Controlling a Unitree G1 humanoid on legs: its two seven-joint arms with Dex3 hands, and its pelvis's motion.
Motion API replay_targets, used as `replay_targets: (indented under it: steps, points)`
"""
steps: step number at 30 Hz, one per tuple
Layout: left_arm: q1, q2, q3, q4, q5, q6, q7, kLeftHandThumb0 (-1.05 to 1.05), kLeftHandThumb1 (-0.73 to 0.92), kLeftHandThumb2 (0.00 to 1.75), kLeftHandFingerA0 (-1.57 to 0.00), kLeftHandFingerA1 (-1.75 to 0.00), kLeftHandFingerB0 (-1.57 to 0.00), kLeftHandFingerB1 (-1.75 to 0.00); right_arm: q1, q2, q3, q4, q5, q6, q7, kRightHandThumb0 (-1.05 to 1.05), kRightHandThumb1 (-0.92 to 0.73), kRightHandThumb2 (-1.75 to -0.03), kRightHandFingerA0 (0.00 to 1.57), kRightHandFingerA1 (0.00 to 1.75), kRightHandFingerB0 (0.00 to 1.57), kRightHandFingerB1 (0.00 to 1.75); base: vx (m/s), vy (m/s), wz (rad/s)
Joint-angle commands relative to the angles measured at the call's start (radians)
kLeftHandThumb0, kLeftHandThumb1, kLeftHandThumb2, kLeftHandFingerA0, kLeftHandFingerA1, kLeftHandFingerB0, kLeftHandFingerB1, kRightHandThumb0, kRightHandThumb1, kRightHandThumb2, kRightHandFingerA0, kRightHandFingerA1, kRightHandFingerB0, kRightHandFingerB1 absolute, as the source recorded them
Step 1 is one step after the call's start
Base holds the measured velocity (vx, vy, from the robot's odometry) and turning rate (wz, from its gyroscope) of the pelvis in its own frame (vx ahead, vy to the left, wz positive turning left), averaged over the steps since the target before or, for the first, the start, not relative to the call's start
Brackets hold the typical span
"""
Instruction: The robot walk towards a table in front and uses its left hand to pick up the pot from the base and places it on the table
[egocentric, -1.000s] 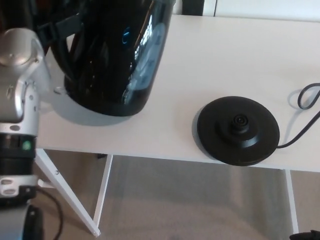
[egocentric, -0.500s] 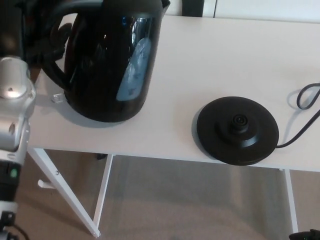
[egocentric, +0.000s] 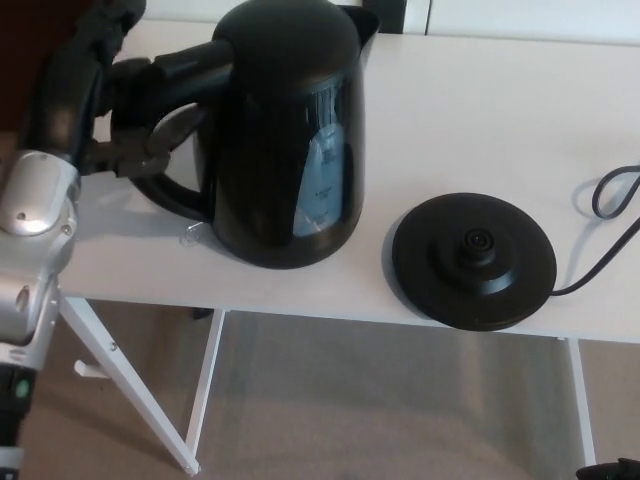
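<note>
The black pot (egocentric: 290, 140), a glossy electric kettle, stands upright on the white table (egocentric: 470, 110), just left of its round black base (egocentric: 475, 260) and apart from it. The base is bare, with its connector showing in the middle. My left hand (egocentric: 125, 110) comes in from the upper left, and its black fingers (egocentric: 160, 70) curl around the pot's handle (egocentric: 175, 195). The silver left forearm (egocentric: 35, 230) runs down the picture's left edge. My right hand just shows at the bottom right corner.
A black power cord (egocentric: 610, 230) loops from the base off the right edge. The table's front edge (egocentric: 300, 310) runs just below the pot and base, with white table legs (egocentric: 130, 390) and grey carpet underneath.
The pot has moved right, towards the base, and come from a tilt to upright on the table. My left forearm has dropped lower, so the hand at the handle now shows.
</note>
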Motion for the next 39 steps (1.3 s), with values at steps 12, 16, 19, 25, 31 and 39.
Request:
replay_targets:
  steps: [12, 16, 19, 25, 31, 39]
  points:
    - [-0.082, 0.236, -0.119, -0.045, -0.125, 0.21, -0.561, -0.71, 0.43, 0.72, 0.0, 0.0, 0.0, 0.0, 0.013, -0.015, 0.0, -0.001, 0.0, -0.003, -0.008, -0.94, -0.7, -0.82, 0.54, 0.63, 0.52, 0.49, 0.0, 0.0, 0.0]
    - [-0.086, 0.256, -0.124, -0.042, -0.123, 0.204, -0.588, -0.75, 0.43, 0.74, 0.0, 0.0, 0.0, 0.0, 0.01, -0.014, 0.004, -0.003, -0.005, 0.003, -0.014, -0.93, -0.69, -0.83, 0.55, 0.63, 0.53, 0.49, 0.0, 0.0, 0.0]
    - [-0.069, 0.274, -0.097, -0.062, -0.148, 0.191, -0.607, -0.81, 0.44, 0.76, 0.0, 0.0, 0.0, 0.0, 0.009, -0.013, 0.006, 0.0, -0.007, 0.004, -0.014, -0.87, -0.84, -0.65, 0.54, 0.61, 0.57, 0.45, 0.0, 0.0, 0.0]
    - [-0.046, 0.286, -0.039, -0.104, -0.191, 0.197, -0.618, -0.82, 0.44, 0.77, 0.0, 0.0, 0.0, 0.0, 0.01, -0.014, 0.006, -0.002, -0.005, 0.003, -0.007, -0.92, -0.69, -0.83, 0.53, 0.63, 0.53, 0.49, 0.0, 0.0, 0.0]
    - [-0.011, 0.336, 0.189, -0.103, -0.296, 0.192, -0.64, -0.89, 0.53, 0.57, 0.0, 0.0, 0.0, 0.0, 0.024, -0.016, 0.012, 0.009, -0.012, 0.011, -0.009, -0.93, -0.69, -0.83, 0.55, 0.62, 0.53, 0.49, 0.0, 0.0, 0.0]
    - [0.053, 0.434, 0.508, 0.01, -0.465, 0.252, -0.775, -0.93, 0.55, 0.57, 0.0, 0.0, 0.0, 0.0, 0.055, -0.017, 0.023, 0.022, -0.011, 0.02, -0.005, -0.94, -0.7, -0.82, 0.55, 0.6, 0.56, 0.49, 0.0, 0.0, 0.0]
